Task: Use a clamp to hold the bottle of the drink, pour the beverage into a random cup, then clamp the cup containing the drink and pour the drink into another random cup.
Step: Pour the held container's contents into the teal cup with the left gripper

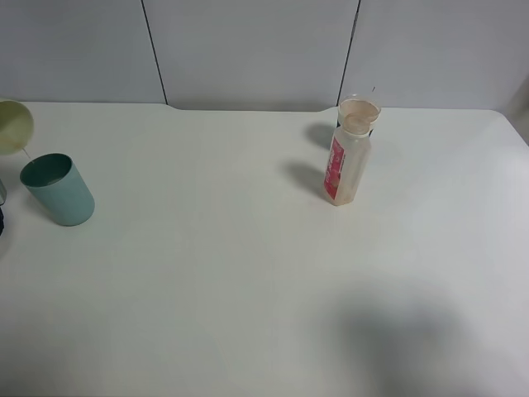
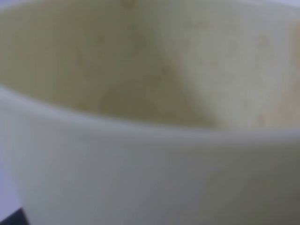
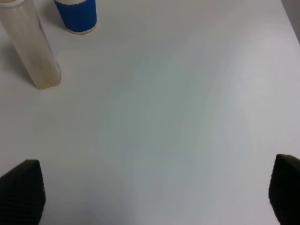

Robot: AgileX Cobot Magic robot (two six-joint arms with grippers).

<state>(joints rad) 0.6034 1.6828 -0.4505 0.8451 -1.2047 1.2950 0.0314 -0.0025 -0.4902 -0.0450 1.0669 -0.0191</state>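
Observation:
The pale yellow-green cup (image 1: 12,126) hangs tipped at the far left edge, its mouth turned toward the teal cup (image 1: 56,188) standing just below it. A thin pale thread of beverage (image 1: 27,152) runs from its lip toward the teal cup. The same yellow-green cup (image 2: 150,154) fills the left wrist view, so my left gripper's fingers are hidden, shut on it. The clear bottle (image 1: 347,161) with the red-pink label stands upright at the back right, also seen as the bottle (image 3: 33,47). My right gripper (image 3: 152,192) is open over bare table, well short of the bottle.
A blue cup with a white rim (image 3: 77,16) stands right behind the bottle; in the high view only the rim of this cup (image 1: 360,107) shows. The white table (image 1: 207,273) runs wide between the two groups. A shadow lies at the front right.

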